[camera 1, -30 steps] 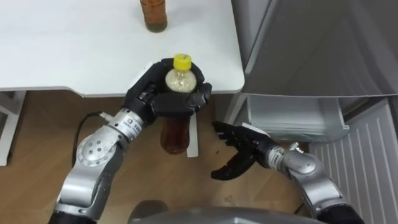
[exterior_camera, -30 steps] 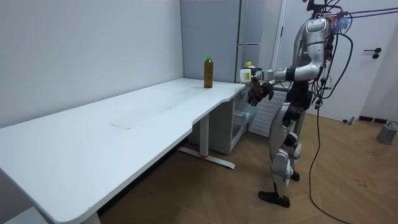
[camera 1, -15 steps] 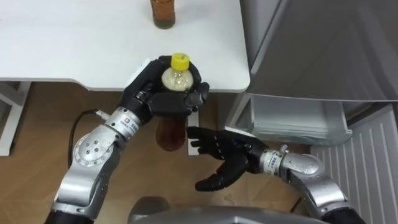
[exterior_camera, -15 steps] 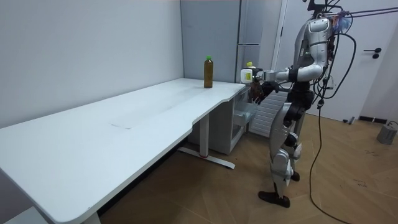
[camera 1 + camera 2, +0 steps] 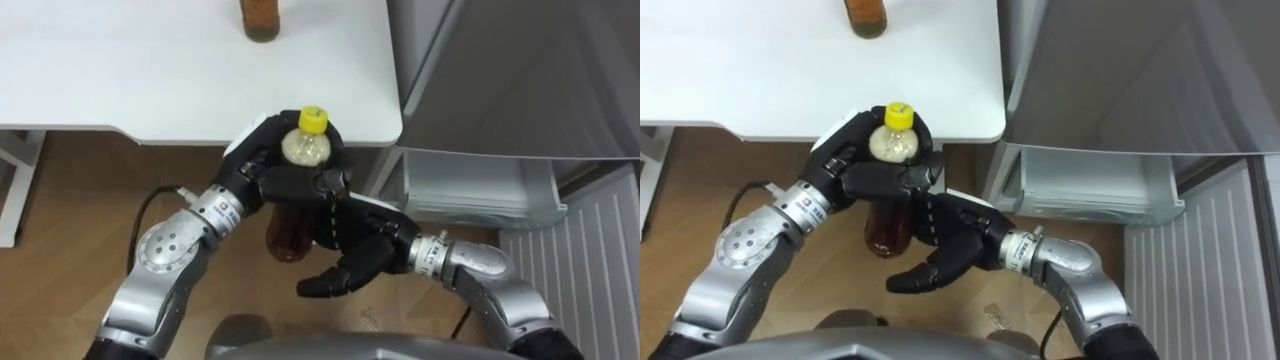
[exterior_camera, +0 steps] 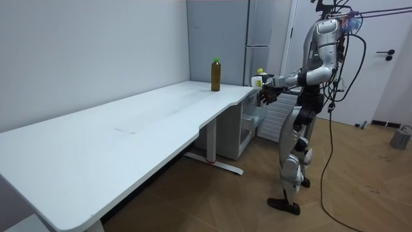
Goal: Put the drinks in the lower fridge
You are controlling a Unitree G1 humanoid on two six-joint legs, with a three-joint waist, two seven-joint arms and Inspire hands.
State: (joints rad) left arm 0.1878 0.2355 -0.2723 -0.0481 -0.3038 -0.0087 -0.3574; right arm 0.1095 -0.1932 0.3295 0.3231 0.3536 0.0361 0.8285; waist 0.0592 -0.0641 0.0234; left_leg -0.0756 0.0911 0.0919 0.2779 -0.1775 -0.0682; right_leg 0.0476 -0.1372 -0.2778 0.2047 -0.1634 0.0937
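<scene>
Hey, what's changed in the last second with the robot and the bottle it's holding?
The right robot hand has swung leftward from the lower right and is now open beside the lower part of the bottle; whether they touch is unclear. The left robot hand, clamped round the bottle, drifted slightly right with it. The second bottle on the table and the open fridge drawer stayed put.

You count two drink bottles, a yellow-capped bottle and a second bottle; one white bench; one fridge with one open drawer; and two hands, the left hand and the right hand.
</scene>
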